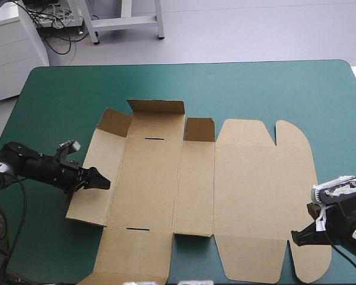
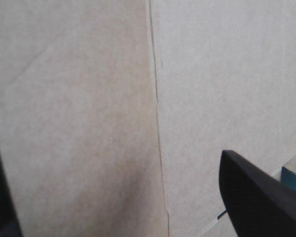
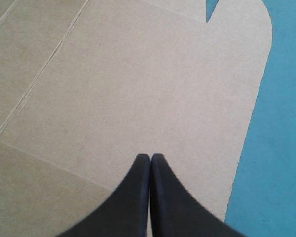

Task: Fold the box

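The box [image 1: 196, 178] lies almost flat in the middle of the counter [image 1: 255, 89], its far flaps slightly raised. The left end effector [image 1: 101, 180], fingers spread and empty, is at the left panel. The right end effector [image 1: 298, 236], closed on nothing, is over the lid's near corner. A push from one side could skid the whole sheet (nothing seems to pin it). Whether either tip touches the board is unclear, and the near flap is cut off.

Box [image 1: 196, 178] — near flap [image 1: 130, 255] off-frame
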`<state>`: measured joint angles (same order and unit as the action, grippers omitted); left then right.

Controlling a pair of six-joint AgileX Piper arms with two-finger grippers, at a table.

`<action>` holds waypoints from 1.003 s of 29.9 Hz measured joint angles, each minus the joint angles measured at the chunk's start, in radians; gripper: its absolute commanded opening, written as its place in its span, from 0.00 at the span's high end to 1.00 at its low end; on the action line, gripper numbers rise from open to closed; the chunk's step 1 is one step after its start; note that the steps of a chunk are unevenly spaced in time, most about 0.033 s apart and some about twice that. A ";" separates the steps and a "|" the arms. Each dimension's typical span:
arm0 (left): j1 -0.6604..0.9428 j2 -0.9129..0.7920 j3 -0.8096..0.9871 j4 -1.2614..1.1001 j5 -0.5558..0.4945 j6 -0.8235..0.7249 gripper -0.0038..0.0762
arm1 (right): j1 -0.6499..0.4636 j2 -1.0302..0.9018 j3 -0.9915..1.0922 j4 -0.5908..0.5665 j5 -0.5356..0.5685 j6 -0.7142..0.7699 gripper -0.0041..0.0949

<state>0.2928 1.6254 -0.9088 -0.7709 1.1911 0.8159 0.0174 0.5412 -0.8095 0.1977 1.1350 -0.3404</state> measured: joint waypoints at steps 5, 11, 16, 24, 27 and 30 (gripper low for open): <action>-0.035 0.003 0.000 -0.007 -0.001 0.003 0.25 | 0.000 0.000 0.000 0.001 0.000 0.000 0.98; -0.043 0.004 0.000 -0.011 0.000 0.000 0.31 | 0.000 0.000 0.000 0.002 0.000 0.000 0.98; -0.044 0.009 0.004 -0.008 -0.004 -0.030 0.57 | 0.000 0.000 0.000 0.004 0.000 0.000 0.98; -0.044 0.010 0.009 0.003 -0.005 -0.128 0.99 | 0.000 0.000 0.000 0.004 0.000 0.000 0.98; -0.045 0.010 0.009 -0.002 -0.003 -0.135 0.99 | 0.000 0.000 0.000 0.004 0.000 0.000 0.98; -0.045 0.010 0.009 -0.004 0.000 -0.130 0.99 | 0.000 0.000 0.000 0.005 0.000 0.000 0.98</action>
<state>0.2478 1.6357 -0.9000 -0.7752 1.1911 0.6861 0.0174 0.5412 -0.8095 0.2025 1.1350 -0.3404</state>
